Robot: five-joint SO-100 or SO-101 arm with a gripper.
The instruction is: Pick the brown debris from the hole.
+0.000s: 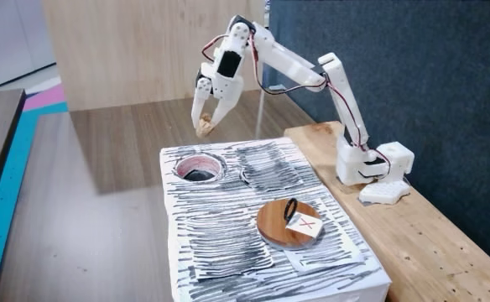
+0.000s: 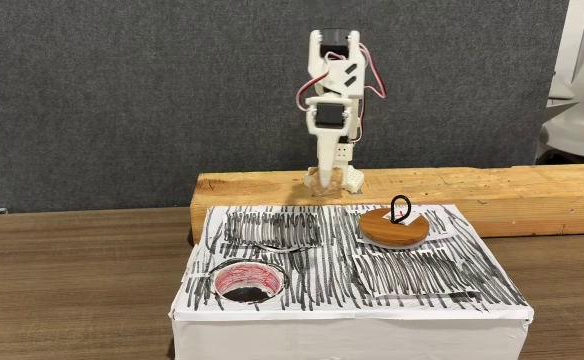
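Observation:
In a fixed view, my white gripper (image 1: 205, 123) hangs in the air behind the box, shut on the brown debris (image 1: 204, 129), a small tan lump between the fingertips. It is above and slightly behind the hole (image 1: 196, 157), a round opening with a pinkish rim and dark inside, at the left rear of the streaked box top. From the front, the gripper (image 2: 322, 180) points down behind the box, right of the hole (image 2: 222, 275). The lump blends with the wooden beam behind it there.
A flat round wooden disc (image 1: 278, 226) with a black ring and a marked paper slip lies on the box top (image 1: 228, 243), also the disc (image 2: 387, 232). A wooden beam (image 1: 421, 235) carries the arm's base (image 1: 371, 164). The box (image 2: 352, 330) stands on a brown table.

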